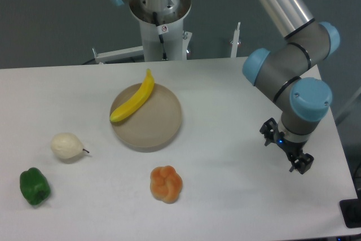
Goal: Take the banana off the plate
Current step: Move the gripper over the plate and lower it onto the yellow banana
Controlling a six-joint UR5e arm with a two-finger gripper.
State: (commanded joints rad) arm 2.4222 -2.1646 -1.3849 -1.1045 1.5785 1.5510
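Overhanging the plate (152, 125) rim, banana (133, 103); hand (285, 149) jaws indistinct.

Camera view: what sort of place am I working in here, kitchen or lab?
Most likely a robotics lab bench, not a kitchen: a bare white table, a robot arm base bolted behind it, and toy foods such as the banana on a plate.

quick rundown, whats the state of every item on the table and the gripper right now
banana: lying across the plate's upper left edge, ungrasped
plate: flat on the table, holding only the banana
pear: on its side, left of the plate
green pepper: resting near the front left corner
orange roll: on the table in front of the plate
gripper: open, empty, far right of the plate
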